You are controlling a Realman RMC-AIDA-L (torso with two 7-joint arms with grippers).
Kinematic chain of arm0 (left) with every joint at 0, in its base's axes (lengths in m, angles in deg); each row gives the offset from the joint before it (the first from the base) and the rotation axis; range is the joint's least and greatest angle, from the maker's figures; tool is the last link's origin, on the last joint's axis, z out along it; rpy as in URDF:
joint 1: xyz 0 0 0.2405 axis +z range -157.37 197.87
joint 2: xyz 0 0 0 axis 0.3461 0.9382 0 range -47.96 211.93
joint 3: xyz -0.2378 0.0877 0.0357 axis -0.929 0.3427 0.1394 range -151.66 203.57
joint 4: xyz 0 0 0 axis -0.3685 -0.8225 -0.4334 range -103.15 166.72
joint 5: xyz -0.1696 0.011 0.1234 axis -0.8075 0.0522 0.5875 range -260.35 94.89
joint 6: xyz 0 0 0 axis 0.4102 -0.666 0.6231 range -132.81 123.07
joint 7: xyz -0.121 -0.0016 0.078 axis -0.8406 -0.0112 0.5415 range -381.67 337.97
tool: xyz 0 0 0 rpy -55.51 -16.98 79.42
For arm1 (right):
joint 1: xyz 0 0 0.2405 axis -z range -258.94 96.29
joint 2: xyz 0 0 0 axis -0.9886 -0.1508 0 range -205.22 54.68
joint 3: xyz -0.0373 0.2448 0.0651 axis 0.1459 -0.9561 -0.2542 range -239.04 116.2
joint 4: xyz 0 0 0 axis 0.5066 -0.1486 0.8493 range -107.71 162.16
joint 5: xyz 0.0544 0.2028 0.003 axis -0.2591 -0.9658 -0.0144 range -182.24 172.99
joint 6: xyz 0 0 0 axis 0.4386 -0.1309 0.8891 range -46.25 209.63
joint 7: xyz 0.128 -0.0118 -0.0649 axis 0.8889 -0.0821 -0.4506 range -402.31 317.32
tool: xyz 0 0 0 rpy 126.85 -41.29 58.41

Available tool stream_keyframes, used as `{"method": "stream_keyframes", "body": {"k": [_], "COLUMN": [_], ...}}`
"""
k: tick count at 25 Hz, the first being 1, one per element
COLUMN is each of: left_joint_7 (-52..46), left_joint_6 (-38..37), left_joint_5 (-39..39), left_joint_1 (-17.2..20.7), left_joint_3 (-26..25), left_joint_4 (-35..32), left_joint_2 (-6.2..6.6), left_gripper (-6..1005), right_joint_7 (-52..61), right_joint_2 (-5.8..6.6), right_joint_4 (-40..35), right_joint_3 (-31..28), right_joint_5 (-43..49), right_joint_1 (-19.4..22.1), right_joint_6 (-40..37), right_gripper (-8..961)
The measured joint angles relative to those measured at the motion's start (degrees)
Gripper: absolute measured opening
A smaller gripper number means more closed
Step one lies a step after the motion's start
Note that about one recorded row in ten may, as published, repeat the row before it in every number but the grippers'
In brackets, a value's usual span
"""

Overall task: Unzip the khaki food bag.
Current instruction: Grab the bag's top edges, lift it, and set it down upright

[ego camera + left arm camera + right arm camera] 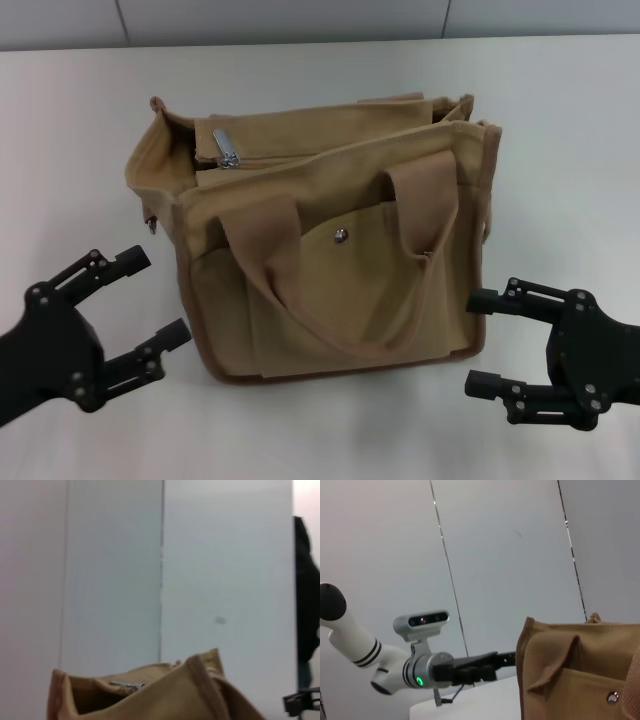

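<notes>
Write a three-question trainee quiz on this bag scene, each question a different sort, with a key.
1. True or false: the left tool is gripping the zipper pull.
2. Multiple choice: where is the zipper pull on the khaki food bag? A) at the end of the top nearer the robot's left B) at the end nearer its right C) halfway along
3. Fill in: the metal snap sits on the front ____.

Key
1. False; it hangs open beside the bag's left side, touching nothing. The right tool is likewise open, off the bag's right side.
2. A
3. pocket
</notes>
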Motion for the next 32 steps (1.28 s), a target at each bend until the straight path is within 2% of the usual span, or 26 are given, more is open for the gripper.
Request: {"method": "stream_keyframes", "body": {"k": [8, 12, 18, 23, 32], "left_joint_7": [9.4, 14.5, 16.0, 16.7, 16.8], "left_joint_6": [7.7, 11.2, 13.2, 13.0, 12.2], "left_joint_5": [-1.0, -5.8, -8.3, -9.2, -9.3], "left_joint_1": [-4.4, -6.0, -6.7, -6.5, -6.7], "left_joint_3": [-1.2, -1.7, -1.6, -2.0, -2.0], "left_joint_4": [11.7, 17.3, 19.1, 19.2, 19.3], "left_joint_2": [-0.15, -0.16, -0.16, -0.27, -0.18], "left_gripper": [772, 763, 750, 534, 343], "right_joint_7": [0.0, 0.0, 0.0, 0.3, 0.1], "right_joint_2": [0.0, 0.0, 0.0, 0.0, -0.03], "right_joint_4": [0.0, 0.0, 0.1, 0.1, 0.1], "right_joint_3": [-0.1, -0.1, -0.1, -0.1, -0.2], "right_joint_5": [0.0, 0.0, 0.0, 0.0, -1.5], "right_joint_1": [-0.4, -0.5, -0.5, -0.7, -0.2], "right_joint_6": [0.0, 0.2, 0.5, 0.5, 0.5], "right_gripper": [795, 795, 795, 794, 794]}}
